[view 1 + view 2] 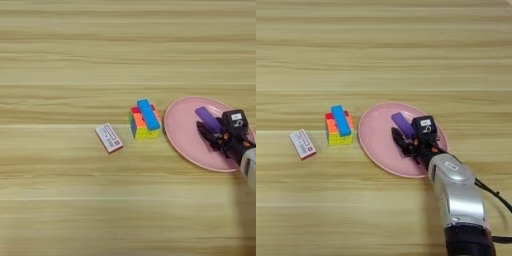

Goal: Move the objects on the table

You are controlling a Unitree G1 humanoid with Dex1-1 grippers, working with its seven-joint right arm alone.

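Right eye view shows my whole silver forearm [458,192] and its cable, coming up from the bottom edge, with my pincer [404,142] over the pink plate [373,145]. The purple block [402,124] lies on the plate, touching or just beside the black fingers; I cannot tell if they are closed on it or spread, since they merge into one dark patch. Off the plate on the desk [381,50]: cube [338,134] with the blue bar [340,120] lying on top, just left of the plate rim, and the white box [302,144] further left, flat.

Risks, my judgement: if I am not gripping the block, pulling back could drag it across the plate or push it over the rim. A sideways sweep left could clip the rim and shove the plate into the cube, knocking the bar off. The bar only rests there, so any bump tips it.

Left eye view cuts my arm at the right edge, showing just the wrist, but gives more desk left of the box.
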